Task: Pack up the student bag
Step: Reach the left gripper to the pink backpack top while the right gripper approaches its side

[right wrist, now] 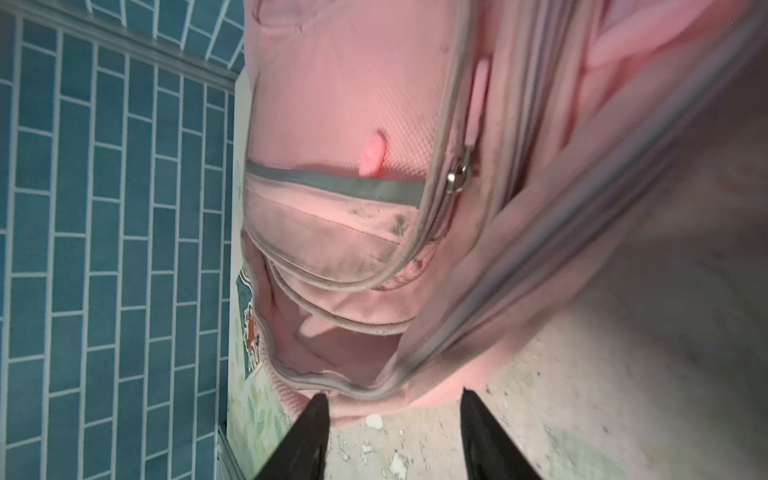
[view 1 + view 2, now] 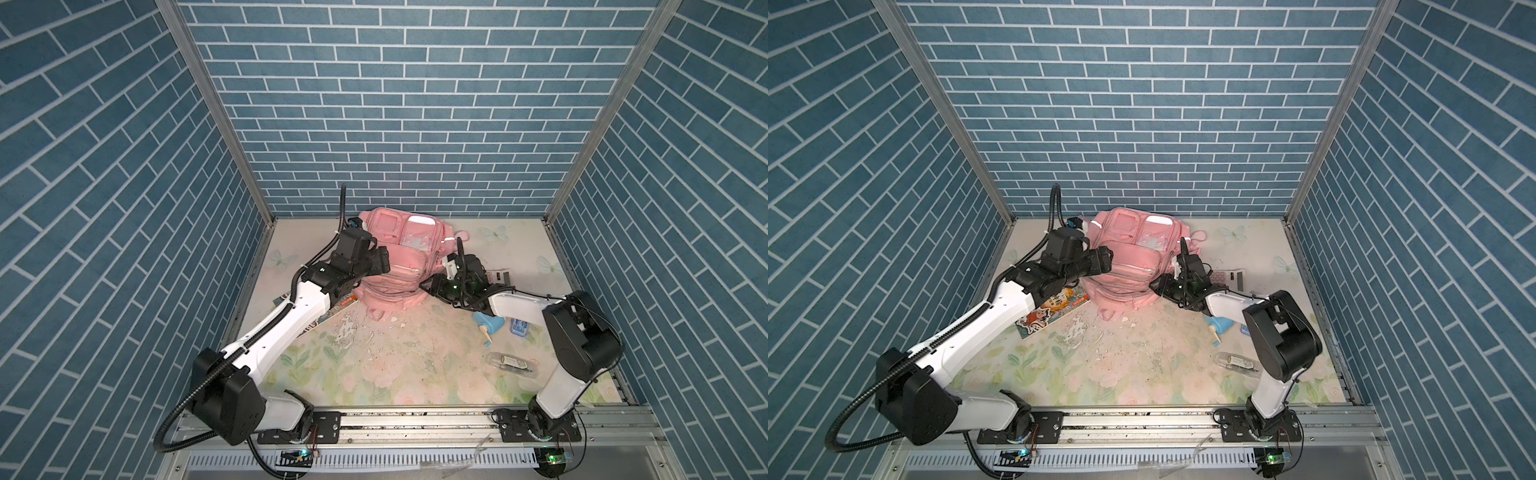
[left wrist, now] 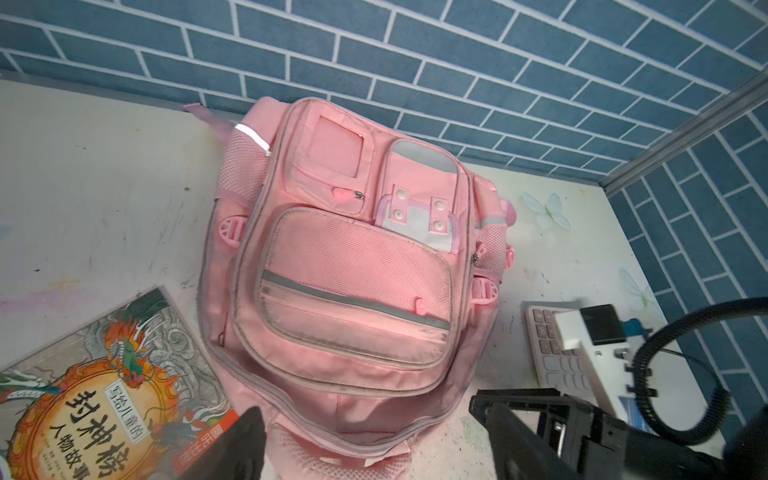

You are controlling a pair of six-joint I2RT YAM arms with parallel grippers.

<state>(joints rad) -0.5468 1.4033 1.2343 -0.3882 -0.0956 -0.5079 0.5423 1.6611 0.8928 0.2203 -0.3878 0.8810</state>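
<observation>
The student bag (image 2: 399, 253) (image 2: 1129, 262) is a pink backpack lying face up at the back of the table. Its main zip stands open at the near end, showing the pink inside (image 3: 365, 411) (image 1: 332, 345). My left gripper (image 2: 380, 262) (image 2: 1102, 259) hovers over the bag's left side, open and empty. Both of its dark fingers (image 3: 245, 444) show in the left wrist view. My right gripper (image 2: 428, 286) (image 2: 1156, 286) (image 1: 392, 395) is low at the bag's near right corner. It is open, its tips just short of the zip rim, with nothing between them.
A dragon-cover book (image 2: 1054, 309) (image 3: 95, 395) lies left of the bag, partly under my left arm. A calculator (image 2: 1227, 276) (image 3: 552, 353) sits to the right of the bag. Nearer on the right are a blue bottle (image 2: 490, 324), a small blue box (image 2: 519, 327) and a clear pencil case (image 2: 513, 362). Brick-pattern walls enclose three sides.
</observation>
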